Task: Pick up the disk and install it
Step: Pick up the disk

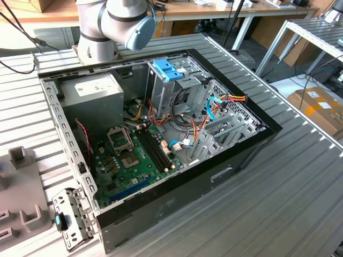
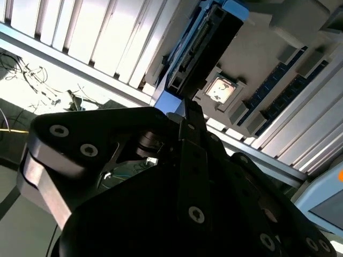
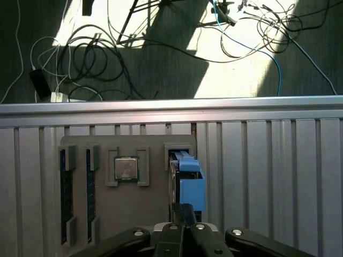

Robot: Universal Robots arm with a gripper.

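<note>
Standing on edge in the grey holder (image 3: 128, 209), the disk (image 3: 192, 187) is waiting, neither lifted nor installed. The gripper (image 3: 185, 206) is hovering at its end; whether it is clamping, I cannot tell.

Silver-grey tubular arm (image 1: 96, 21) with pale-blue joint cap (image 1: 140, 32); black pincer (image 2: 189, 110) with round screw heads (image 2: 196, 214).

This is a robot lab or workshop. An open black metal computer case (image 1: 177, 182) sits mid-frame on a grey ribbed metal table (image 1: 300, 203). Long wooden workbenches (image 1: 203, 10) line the top edge; loose black cables (image 3: 80, 59) lie on the floor.
</note>
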